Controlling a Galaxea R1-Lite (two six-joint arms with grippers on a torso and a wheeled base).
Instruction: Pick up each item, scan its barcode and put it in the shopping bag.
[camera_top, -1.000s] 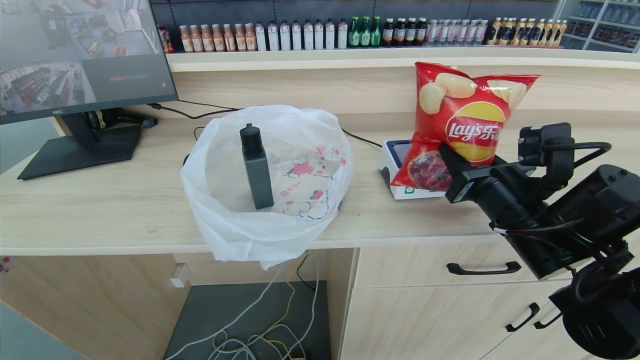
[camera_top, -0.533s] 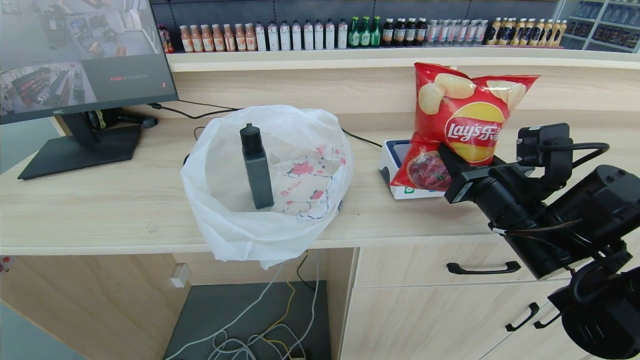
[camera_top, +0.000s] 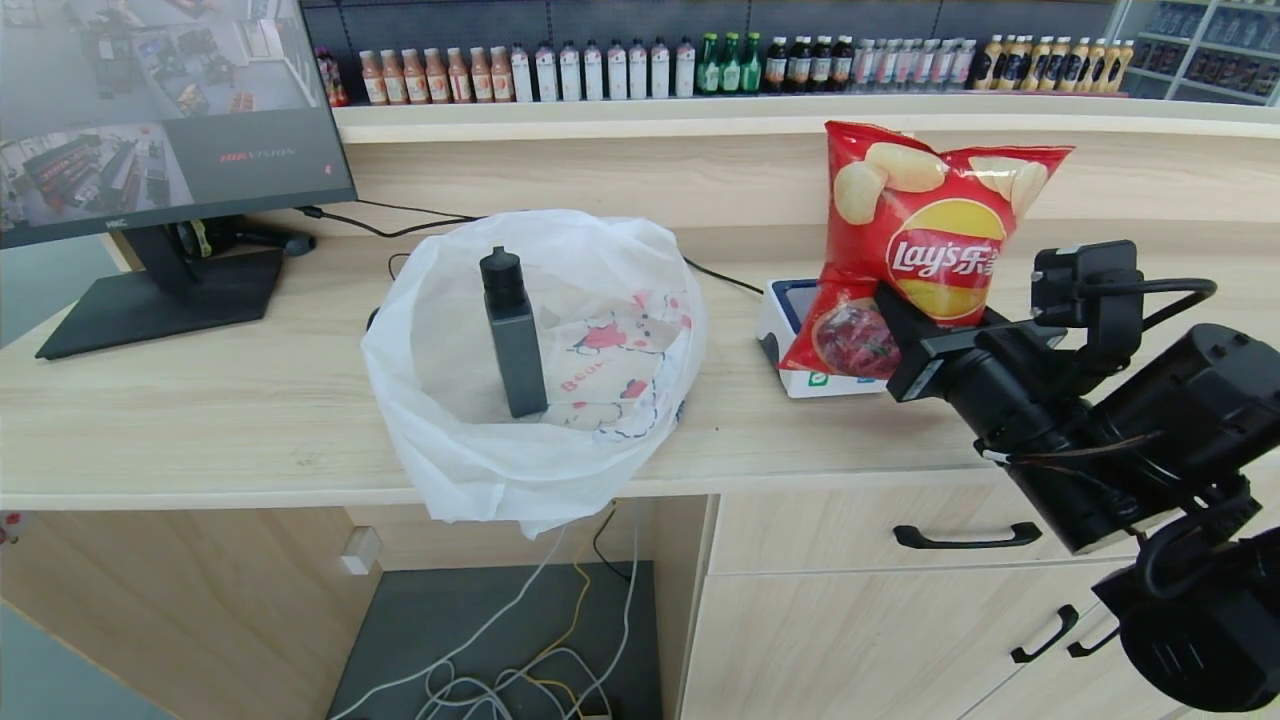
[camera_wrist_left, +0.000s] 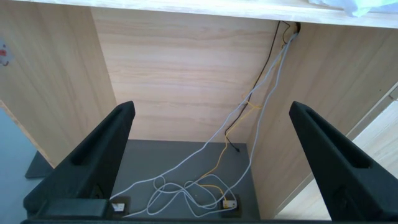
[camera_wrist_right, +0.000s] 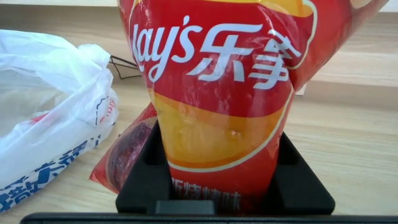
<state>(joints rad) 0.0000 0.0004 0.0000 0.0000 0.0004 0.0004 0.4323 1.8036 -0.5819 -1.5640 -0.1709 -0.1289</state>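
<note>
Our right gripper (camera_top: 905, 335) squeezes the bottom of the red chip bag (camera_top: 930, 230) and holds it standing up in the air. In the right wrist view the two black fingers (camera_wrist_right: 144, 171) press on both sides of the chip bag (camera_wrist_right: 224, 106). Just behind the bottom of the chip bag sits the white scanner (camera_top: 782, 300), so we think we are at the scanning step for this item. We cannot tell if the scanner has read it. Farther along the counter (camera_top: 200, 400) sits the white shopping bag (camera_top: 440, 330), wide open. A dark bottle (camera_top: 512, 335) stands inside it, so we judge that item done. The chip bag is not in the shopping bag yet. It has to go across to the shopping bag and be dropped in. Our left gripper (camera_wrist_left: 211, 155) hangs low under the counter, near some cables (camera_wrist_left: 205, 186). Its fingers are spread apart and hold nothing. Now we count. We see two grippers, one chip bag, one dark bottle, one scanner, one shopping bag and one screen (camera_top: 150, 100) at the far left of the counter. That makes two items: one packed and one in hand. A long row of drinks (camera_top: 700, 65) stands on the shelf behind, too many and too small for us to count.
</note>
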